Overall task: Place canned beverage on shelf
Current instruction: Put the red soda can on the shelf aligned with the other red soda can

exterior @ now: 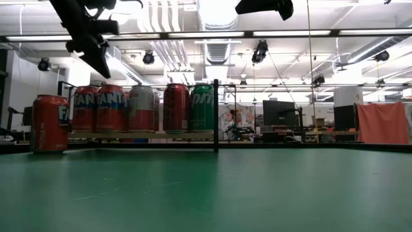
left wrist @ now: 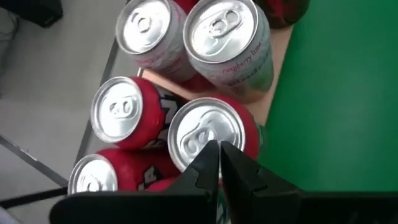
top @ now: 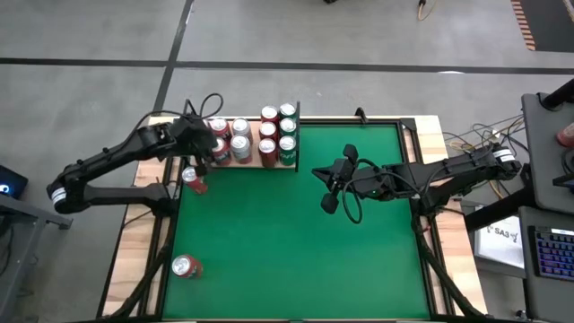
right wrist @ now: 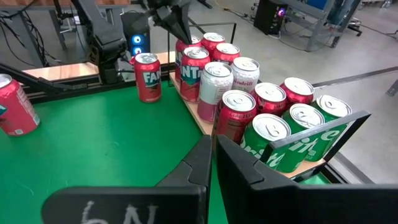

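Fingers pressed together and empty, left end effector (top: 208,152) hovers above the red cans (top: 218,127) on the shelf (top: 269,164).

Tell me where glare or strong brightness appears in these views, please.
Low view: ceiling lights are very bright, so the cans on the shelf look rather dark. Left wrist view: silver can tops shine brightly, above the shut left gripper. Right wrist view: can tops reflect light mildly. High view: the green felt is evenly lit, no glare.
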Motion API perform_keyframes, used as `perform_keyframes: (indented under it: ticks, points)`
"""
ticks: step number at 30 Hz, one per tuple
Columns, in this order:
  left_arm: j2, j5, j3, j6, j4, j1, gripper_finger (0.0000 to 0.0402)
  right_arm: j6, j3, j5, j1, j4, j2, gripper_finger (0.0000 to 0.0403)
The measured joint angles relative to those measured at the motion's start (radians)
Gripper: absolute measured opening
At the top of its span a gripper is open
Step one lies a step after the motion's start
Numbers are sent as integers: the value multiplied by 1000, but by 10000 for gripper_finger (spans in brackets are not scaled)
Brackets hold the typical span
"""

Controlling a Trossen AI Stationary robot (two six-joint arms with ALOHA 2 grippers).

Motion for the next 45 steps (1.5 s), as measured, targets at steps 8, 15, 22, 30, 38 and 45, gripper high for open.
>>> perform_keyframes:
  ticks: [8, 15, 22, 30, 38, 45]
  points:
    - [-26, 163, -12, 1, -61, -1, 0, 0, 0, 0, 0, 0, 0, 13]
    - [0, 112, -31, -29, -58, 0, 0, 0, 0, 0, 0, 0, 0, 13]
    - [7, -3, -31, -46, -61, 0, 0, 0, 0, 0, 0, 0, 0, 13]
    - [7, -3, -31, -70, -55, 0, 0, 0, 0, 0, 0, 0, 0, 13]
    - [17, -3, -31, -150, 107, 0, 0, 0, 0, 0, 0, 0, 0, 13]
    - [53, -3, -31, -157, 126, 0, 0, 0, 0, 0, 0, 0, 0, 13]
